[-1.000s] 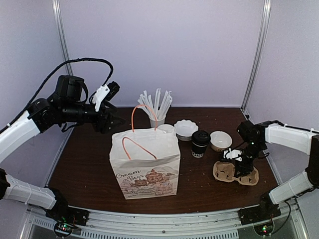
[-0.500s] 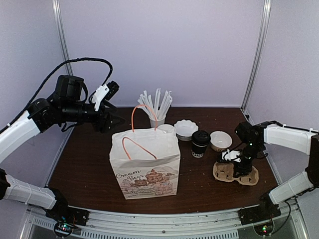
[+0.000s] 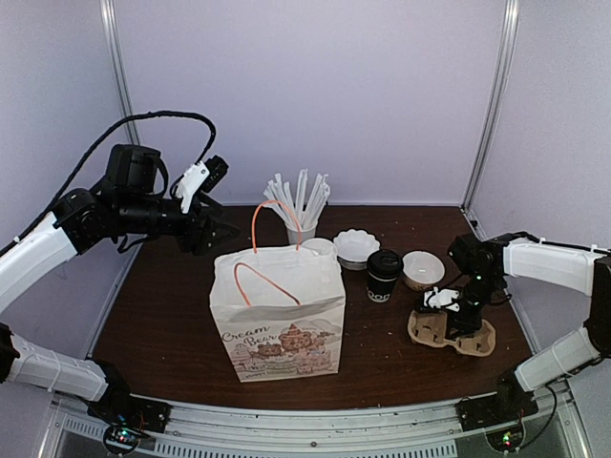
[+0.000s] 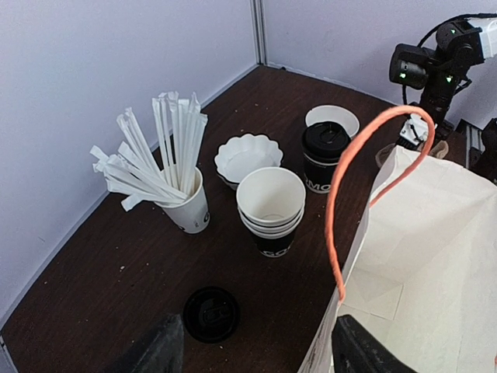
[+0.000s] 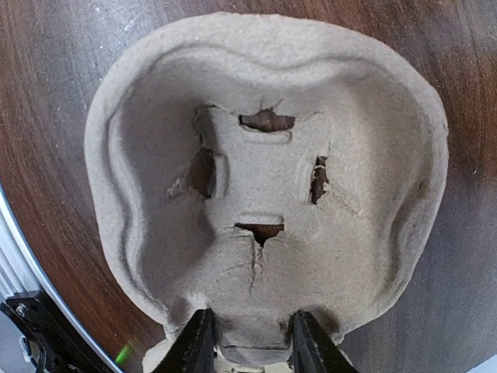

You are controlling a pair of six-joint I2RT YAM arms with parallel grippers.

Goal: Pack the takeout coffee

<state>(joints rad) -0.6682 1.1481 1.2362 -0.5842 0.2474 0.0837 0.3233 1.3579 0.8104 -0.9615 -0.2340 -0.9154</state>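
The takeout coffee [image 3: 384, 275] [image 4: 324, 155], a black cup with white lettering and a black lid, stands upright on the table, right of the open paper bag [image 3: 279, 315] [image 4: 435, 256]. A brown cardboard cup carrier [image 3: 425, 332] [image 5: 264, 179] lies flat at the right. My right gripper [image 3: 458, 324] [image 5: 251, 318] points down onto it, its fingers pressed against both sides of the ridge between the two wells. My left gripper [image 3: 218, 227] [image 4: 256, 334] hangs open in the air behind the bag's left corner, holding nothing.
Behind the bag stand stacked white paper cups [image 3: 320, 246] [image 4: 270, 206] and a cup of wrapped straws [image 3: 301, 215] [image 4: 167, 167]. A scalloped cream bowl [image 3: 355, 246] [image 4: 247, 157] and a second bowl [image 3: 422, 267] [image 4: 332, 118] flank the coffee. A loose black lid [image 4: 210, 314] lies flat.
The right gripper's fingers have closed in on the carrier's ridge, and that wrist has edged slightly left. The left arm, bag and coffee have not moved.
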